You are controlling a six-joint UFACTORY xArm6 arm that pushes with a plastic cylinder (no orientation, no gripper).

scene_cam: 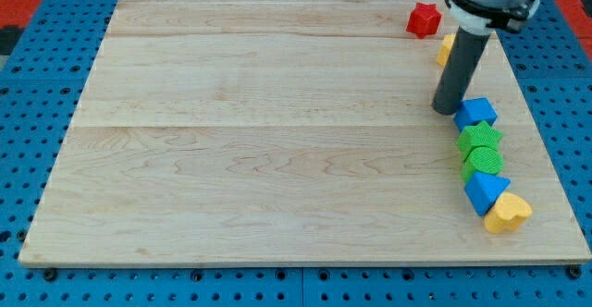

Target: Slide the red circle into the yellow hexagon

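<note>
My tip (446, 110) rests on the board at the view's right, just left of a blue block (478, 112) and touching or nearly touching it. A yellow block (445, 50), possibly the hexagon, shows only as a sliver at the rod's left edge; the rod hides most of it. A red block (424, 18), star-like in shape, lies near the view's top right, up and left of the yellow block. No red circle shows; the rod may hide it.
Below the blue block a column of blocks runs down the right edge: a green star (481, 137), a green circle (486, 162), a blue triangle (485, 192) and a yellow heart (508, 213). The wooden board (259, 150) lies on a blue pegboard.
</note>
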